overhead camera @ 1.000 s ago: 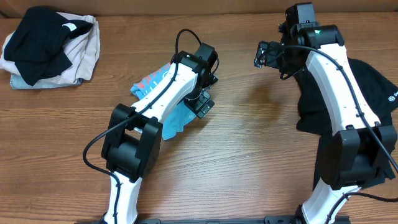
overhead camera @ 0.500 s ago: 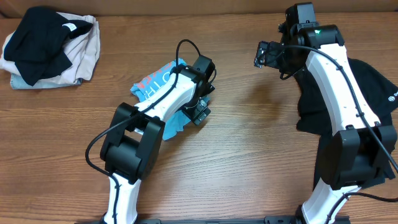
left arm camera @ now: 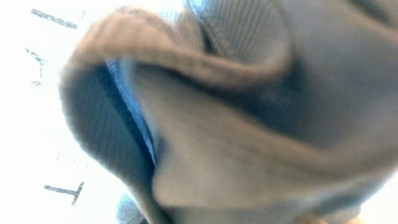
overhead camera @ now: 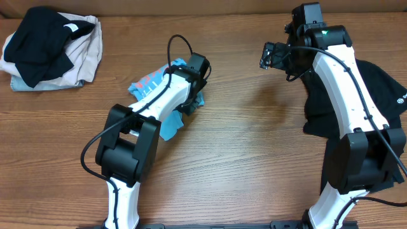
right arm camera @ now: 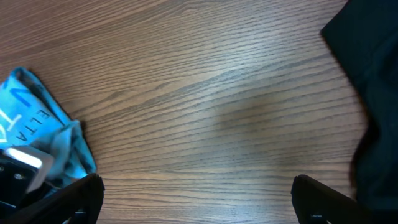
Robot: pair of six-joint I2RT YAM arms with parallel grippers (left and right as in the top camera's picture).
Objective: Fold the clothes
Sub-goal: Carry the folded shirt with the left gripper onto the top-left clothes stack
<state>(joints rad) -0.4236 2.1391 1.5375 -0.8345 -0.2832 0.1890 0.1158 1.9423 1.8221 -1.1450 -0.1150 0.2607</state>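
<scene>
Left gripper (overhead camera: 193, 103) presses into blue shirt (overhead camera: 147, 86); it is closed on the cloth. Right gripper (right arm camera: 196, 188) hovers well right of the shirt, fingers spread apart.

Blurred blue cloth (left arm camera: 205, 124) fills the left wrist view, hiding the fingers. At the overhead's right edge, the black garment (overhead camera: 385, 83) is cut off.

Overhead looks straight down over the table (overhead camera: 241, 159). Left wrist is pressed against the blue shirt (left arm camera: 217, 124). Right wrist, higher, shares it.
</scene>
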